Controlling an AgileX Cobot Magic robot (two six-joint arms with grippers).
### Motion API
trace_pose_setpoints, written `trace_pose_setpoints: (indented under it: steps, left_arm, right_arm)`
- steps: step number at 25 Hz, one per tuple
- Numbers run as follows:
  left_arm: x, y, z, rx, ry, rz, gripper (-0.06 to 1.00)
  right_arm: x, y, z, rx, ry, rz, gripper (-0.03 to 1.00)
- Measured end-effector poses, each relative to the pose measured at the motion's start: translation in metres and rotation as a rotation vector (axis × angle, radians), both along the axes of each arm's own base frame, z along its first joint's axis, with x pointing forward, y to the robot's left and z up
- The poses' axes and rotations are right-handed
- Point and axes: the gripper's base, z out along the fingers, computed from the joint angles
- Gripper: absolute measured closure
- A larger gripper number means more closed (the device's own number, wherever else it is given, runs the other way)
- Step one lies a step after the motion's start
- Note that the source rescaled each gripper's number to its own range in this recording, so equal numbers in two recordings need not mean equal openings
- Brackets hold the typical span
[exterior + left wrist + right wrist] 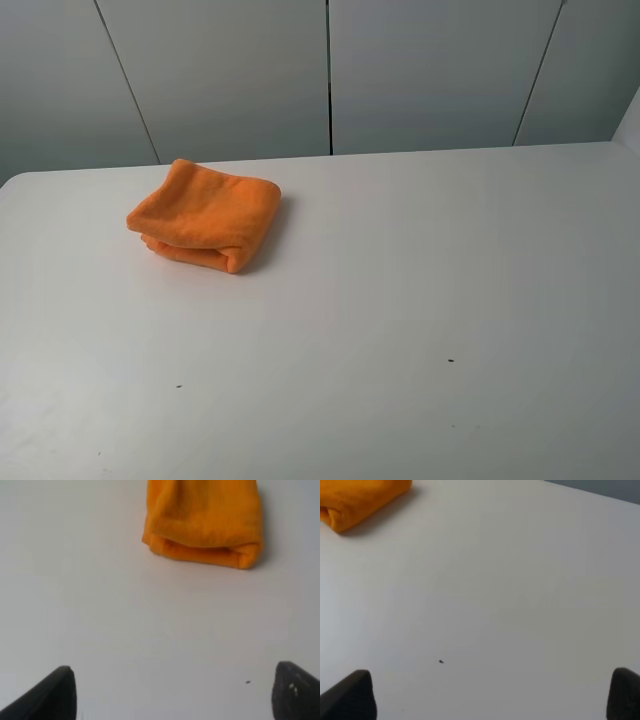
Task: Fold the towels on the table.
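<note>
High camera: off arms, looks down and forward over counter [400, 300], grey panel wall [330, 70] beyond far edge; wide, distant view; towel [205, 216] at 10 o'clock from frame centre.

Left wrist camera: low, close over counter, faces forward between wide-spread left tool [175, 692] tips; towel [202, 522] at 12 o'clock.

Right wrist camera: low, close, right tool [492, 695] tips at frame corners; towel [360, 500] at 10 o'clock.

All three views share towel and counter.

No readable text, label, brand, number or sign on the folded orange towel [205, 217] or table [420, 300].
</note>
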Motion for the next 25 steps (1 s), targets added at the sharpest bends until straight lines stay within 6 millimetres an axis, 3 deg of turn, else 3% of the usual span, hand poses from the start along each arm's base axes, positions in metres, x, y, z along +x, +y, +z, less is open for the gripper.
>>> trace_pose_setpoints:
  steps: [3,10,21,25]
  left_arm:
    - [-0.012,-0.001,-0.002,0.017,-0.032,-0.005,-0.05]
    - [-0.035,-0.001,-0.008,0.044,-0.143,0.000,-0.05]
    - [-0.037,-0.001,-0.008,0.053,-0.153,0.002,-0.05]
    - [-0.037,-0.001,-0.008,0.054,-0.153,0.003,-0.05]
  right_arm:
    - [-0.011,0.000,-0.014,0.020,-0.024,0.050,-0.03]
    - [-0.026,-0.005,-0.015,0.059,-0.125,0.077,-0.03]
    - [-0.027,-0.005,-0.015,0.084,-0.117,0.053,-0.03]
    - [-0.026,-0.004,-0.015,0.082,-0.120,-0.044,-0.03]
